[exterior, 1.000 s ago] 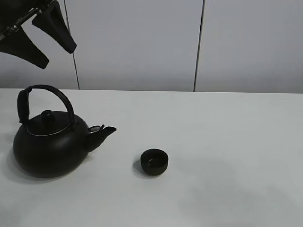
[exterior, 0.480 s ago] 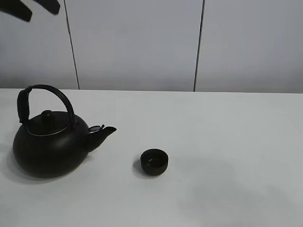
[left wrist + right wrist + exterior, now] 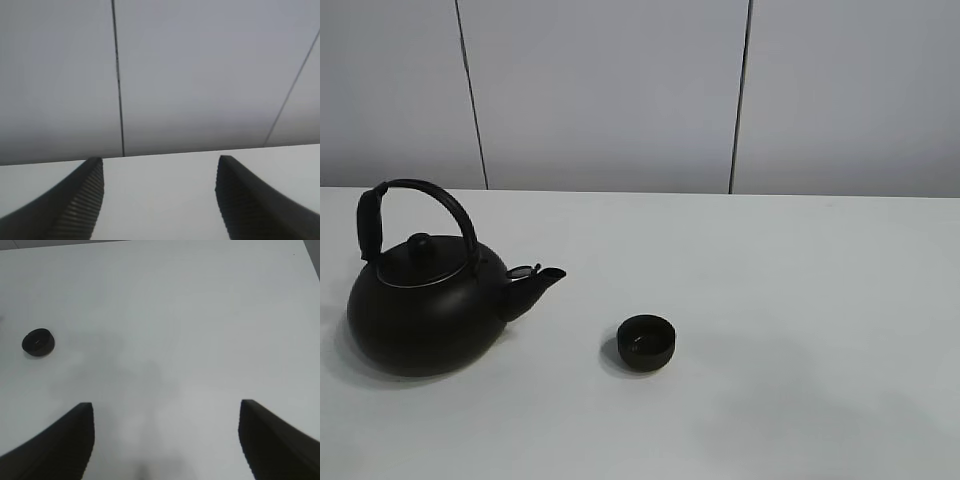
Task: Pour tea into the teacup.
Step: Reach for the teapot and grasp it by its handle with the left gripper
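A small matte-black teacup (image 3: 646, 342) stands upright on the white table (image 3: 800, 300), a little front of centre. It also shows small in the right wrist view (image 3: 38, 342). A big black round kettle (image 3: 425, 295) with an arched handle and its lid on stands at the left, spout toward the cup. Neither gripper shows in the exterior view. My left gripper (image 3: 160, 167) is open and empty, facing the table's far edge and the wall. My right gripper (image 3: 166, 412) is open and empty, high above bare table, well away from the cup.
A grey panelled wall (image 3: 610, 90) with dark vertical seams stands behind the table. The table's far edge (image 3: 720, 193) runs across the view. Nothing else stands on the table.
The left gripper has risen up and out of the exterior view at the top left. The kettle and teacup have not moved.
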{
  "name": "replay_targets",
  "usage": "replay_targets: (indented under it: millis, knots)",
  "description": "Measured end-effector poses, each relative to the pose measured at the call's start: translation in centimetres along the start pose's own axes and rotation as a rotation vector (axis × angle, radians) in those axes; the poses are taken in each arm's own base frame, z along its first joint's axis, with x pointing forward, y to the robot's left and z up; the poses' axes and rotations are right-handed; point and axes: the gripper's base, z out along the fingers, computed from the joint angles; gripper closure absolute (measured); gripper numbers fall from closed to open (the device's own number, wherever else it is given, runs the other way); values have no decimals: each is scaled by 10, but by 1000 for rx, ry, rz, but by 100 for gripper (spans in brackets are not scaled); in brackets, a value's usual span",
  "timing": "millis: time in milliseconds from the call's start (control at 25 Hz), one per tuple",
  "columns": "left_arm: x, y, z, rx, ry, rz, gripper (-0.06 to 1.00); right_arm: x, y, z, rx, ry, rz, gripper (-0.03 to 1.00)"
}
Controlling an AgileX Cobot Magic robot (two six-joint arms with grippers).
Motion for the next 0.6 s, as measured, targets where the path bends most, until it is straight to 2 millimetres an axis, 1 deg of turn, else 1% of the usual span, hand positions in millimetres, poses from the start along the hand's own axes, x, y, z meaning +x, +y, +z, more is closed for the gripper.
replay_targets:
  millis: [40,160,280,400,520,600]
  knots:
    - [9,2,-4,-24,-25,12,47,0,0,0,0,0,0,42]
    - [53,7,-8,-73,2,67,47,0,0,0,0,0,0,42]
    - [83,9,-9,-82,59,124,47,0,0,0,0,0,0,42]
    - [99,10,-10,-85,86,159,47,0,0,0,0,0,0,42]
    - [116,10,-13,-95,108,77,47,0,0,0,0,0,0,42]
    - [126,12,-16,-110,79,37,47,0,0,0,0,0,0,42]
